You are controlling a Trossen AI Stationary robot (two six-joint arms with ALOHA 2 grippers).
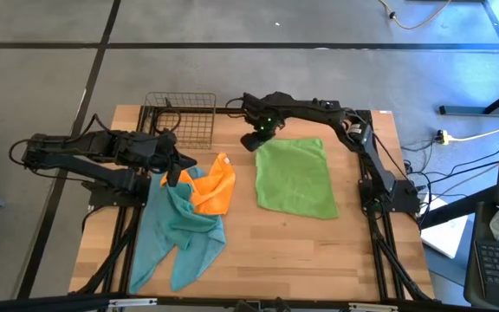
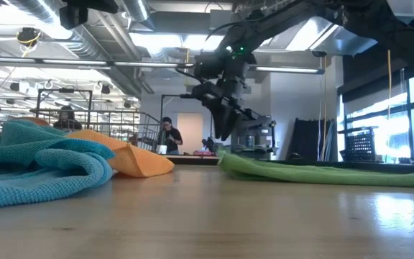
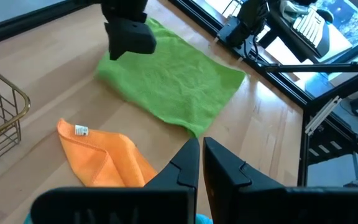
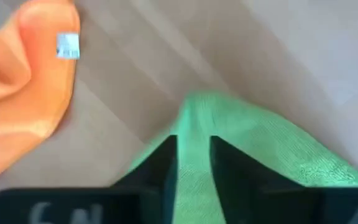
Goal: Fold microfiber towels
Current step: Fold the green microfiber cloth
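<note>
A lime green towel (image 1: 297, 178) lies spread flat right of the table's middle. My right gripper (image 1: 254, 141) hangs open just above its far left corner (image 4: 201, 102), fingers pointing down and clear of the cloth in the low view (image 2: 221, 135). An orange towel (image 1: 217, 184) lies bunched on top of crumpled teal towels (image 1: 180, 234) at the left. My left gripper (image 3: 201, 144) is shut and holds nothing. It hovers above the orange and teal heap (image 1: 173, 171).
A wire basket (image 1: 180, 117) stands at the far left of the table, just beyond my left gripper. Bare wood (image 1: 301, 251) lies along the near edge in front of the green towel. People show in the room beyond the table.
</note>
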